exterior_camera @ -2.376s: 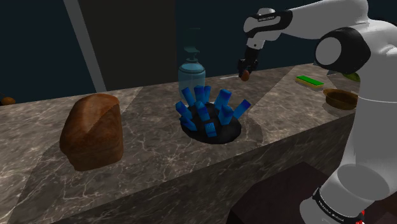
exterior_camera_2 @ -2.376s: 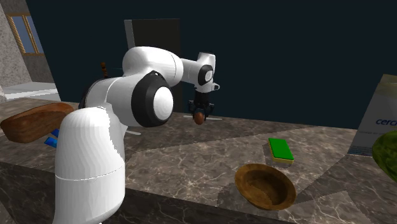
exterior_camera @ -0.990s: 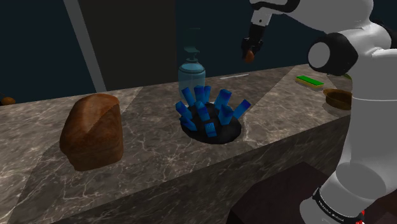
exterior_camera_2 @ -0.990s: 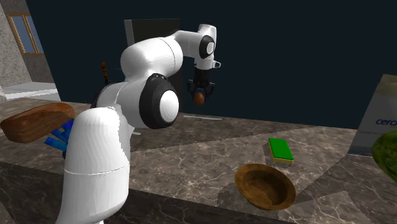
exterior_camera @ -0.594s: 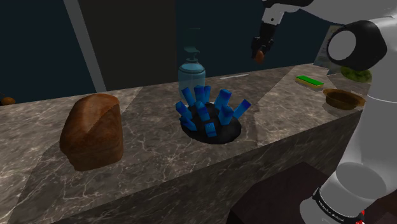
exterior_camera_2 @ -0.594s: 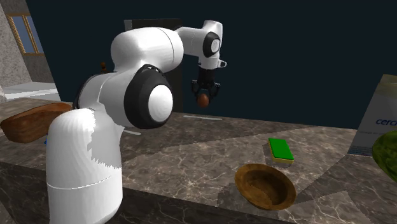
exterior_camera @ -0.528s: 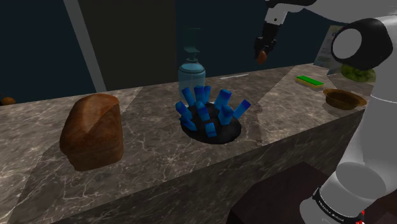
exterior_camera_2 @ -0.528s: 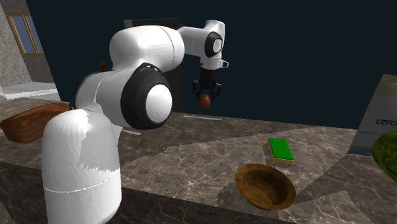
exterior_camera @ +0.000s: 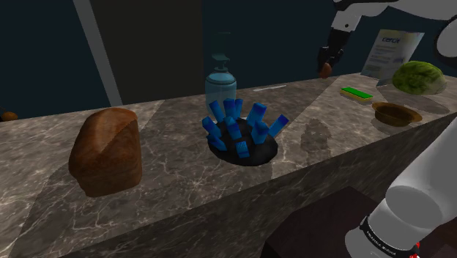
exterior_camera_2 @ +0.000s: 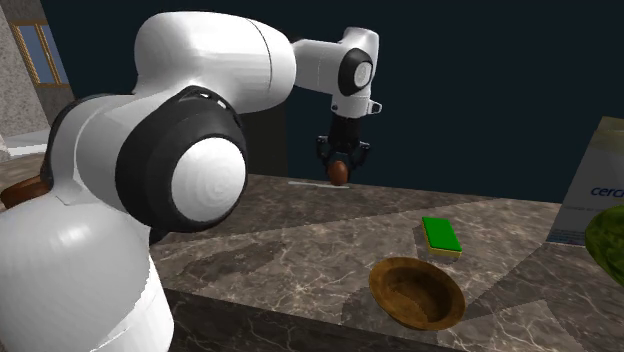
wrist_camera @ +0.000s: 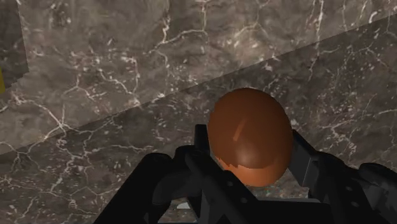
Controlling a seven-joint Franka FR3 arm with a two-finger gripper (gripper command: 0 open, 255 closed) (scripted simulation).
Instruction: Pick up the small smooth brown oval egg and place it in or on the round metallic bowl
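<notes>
Hand [wrist_camera: 249,145] around egg [wrist_camera: 249,127], roughly upright

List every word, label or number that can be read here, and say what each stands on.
"cer": blue letters on the white box, cut off at the second exterior view's right edge; a further letter is partly cut.
In the shoulder view the same box's blue print is too small to read.
Dark ring at the arm's base: tiny white marks, too small to read.
</notes>
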